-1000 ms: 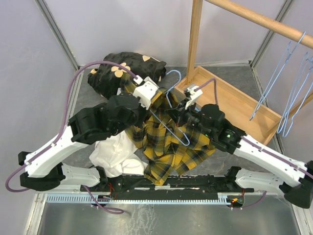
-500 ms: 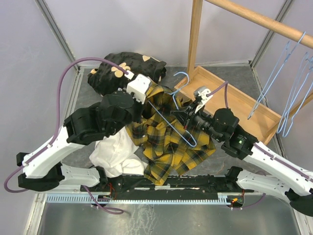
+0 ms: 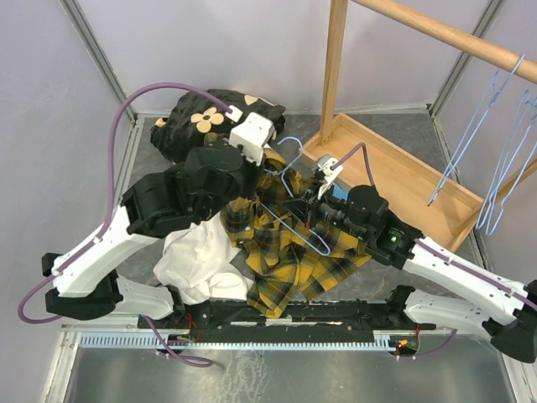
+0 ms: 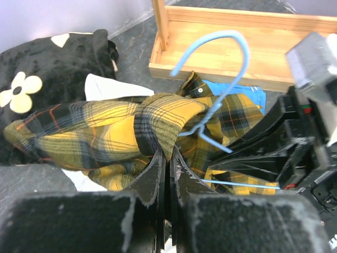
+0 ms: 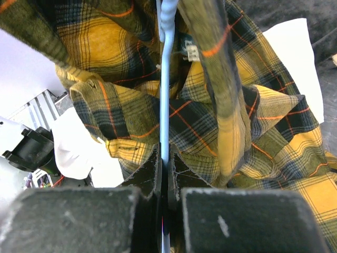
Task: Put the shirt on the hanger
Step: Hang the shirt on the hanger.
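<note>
The yellow-and-black plaid shirt point(image 3: 289, 256) lies bunched on the table between my arms. The pale-blue wire hanger point(image 3: 322, 248) slants across it, with its hook toward the far side. My left gripper point(image 3: 270, 172) is shut on a fold of the shirt's edge near the collar; in the left wrist view point(image 4: 168, 154) the plaid cloth point(image 4: 105, 126) drapes from the jaws and the hanger hook point(image 4: 229, 33) curves just above it. My right gripper point(image 3: 298, 204) is shut on the hanger wire; in the right wrist view point(image 5: 165, 155) the wire point(image 5: 164, 105) runs straight out of the jaws into the shirt point(image 5: 221, 121).
A black cloth with cream flowers point(image 3: 210, 117) lies at the far left. A white garment point(image 3: 197, 260) lies at the near left beside the shirt. A wooden base tray point(image 3: 403, 180) and rail point(image 3: 436, 34) stand at the right, with spare blue hangers point(image 3: 503, 151) hanging there.
My left gripper has shifted toward the far side with the shirt edge in it. My right gripper and the hanger have swung back to the left, and the hook sits lower over the collar.
</note>
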Available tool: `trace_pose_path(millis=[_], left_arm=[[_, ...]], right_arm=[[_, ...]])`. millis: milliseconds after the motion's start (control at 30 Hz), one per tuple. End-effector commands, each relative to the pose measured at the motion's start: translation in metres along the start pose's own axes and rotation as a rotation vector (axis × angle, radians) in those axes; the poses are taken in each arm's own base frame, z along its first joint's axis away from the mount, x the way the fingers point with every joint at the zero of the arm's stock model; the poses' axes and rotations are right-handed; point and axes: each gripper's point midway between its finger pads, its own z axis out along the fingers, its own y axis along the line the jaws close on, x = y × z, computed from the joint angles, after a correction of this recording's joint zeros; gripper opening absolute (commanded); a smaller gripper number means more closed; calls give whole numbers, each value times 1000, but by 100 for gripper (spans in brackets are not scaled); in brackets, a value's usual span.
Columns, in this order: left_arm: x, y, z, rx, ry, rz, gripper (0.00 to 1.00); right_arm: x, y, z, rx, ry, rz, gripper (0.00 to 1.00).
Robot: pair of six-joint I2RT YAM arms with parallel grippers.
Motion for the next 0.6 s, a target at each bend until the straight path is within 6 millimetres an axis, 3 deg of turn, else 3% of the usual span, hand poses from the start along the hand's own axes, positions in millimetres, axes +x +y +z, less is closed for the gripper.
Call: trace_pose_path(millis=[0, 133, 233, 400, 467, 500, 567], left_arm=[[-20, -30, 2, 114, -40, -38, 3], [-18, -54, -2, 209, -27, -19, 3], [-23, -58, -7, 242, -43, -6, 4], [-33, -43, -20, 220, -94, 17, 51], [-36, -34, -27, 204, -117, 26, 83], [-39, -27, -31, 189, -132, 31, 91], [-42, -12, -39, 144, -154, 49, 97]], right_arm=[[-26, 8, 9, -35, -94, -6, 0], [-41, 7, 11, -23, -148, -6, 0], [-55, 9, 6, -31, -219, 6, 0], [-73, 11, -8, -50, -363, 42, 0], [-81, 13, -14, -57, -406, 46, 0], [-84, 13, -17, -59, -421, 45, 0], [-88, 13, -23, -58, -437, 38, 0]])
